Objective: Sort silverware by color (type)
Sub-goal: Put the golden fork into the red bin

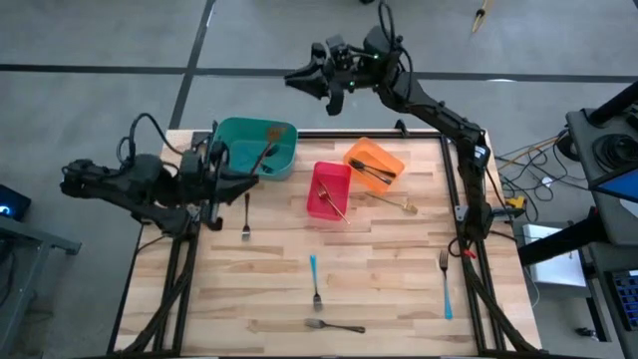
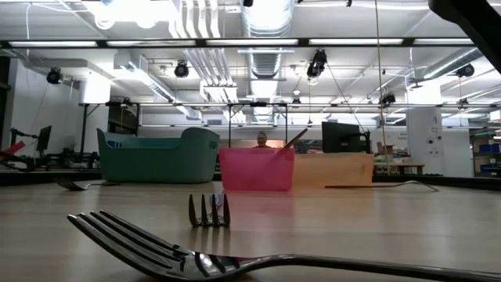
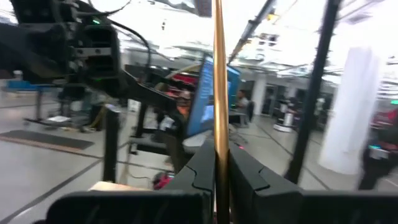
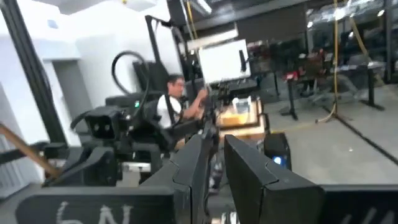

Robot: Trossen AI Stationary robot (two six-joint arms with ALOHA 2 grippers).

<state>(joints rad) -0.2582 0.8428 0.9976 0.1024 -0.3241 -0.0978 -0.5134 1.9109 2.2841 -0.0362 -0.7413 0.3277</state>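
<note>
— What's the place like?

— A light wooden table (image 1: 279, 259) in a big workshop hall with strip lights and pipes overhead. Three bins stand along its far half: a teal bin (image 1: 284, 140) at the far left, a red bin (image 1: 321, 204) in the middle, and an orange bin (image 1: 391, 158) just right of it.

— And your claws?

— My left gripper (image 3: 221, 149) is clamped on the handle of a gold fork (image 3: 219, 74), which stands upright between my fingers. That arm is at the table's left edge, with the claw right at the near side of the teal bin. My right gripper (image 4: 214, 146) hangs high beyond the far edge, with its fingers close together and only a narrow gap between them.

— Where's the rest of the silverware?

— A dark-handled fork (image 1: 246, 215) lies near the left claw. Another gold fork (image 1: 394, 202) lies just right of the red bin. One blue-handled fork (image 1: 314, 280) sits mid-table, and a second blue-handled fork (image 1: 445, 285) sits at the near right. A plain dark-silver fork (image 1: 335, 324) lies at the near edge. Dark forks (image 1: 371, 172) rest in the orange bin, and a gold piece (image 1: 334, 199) leans in the red one.
</note>
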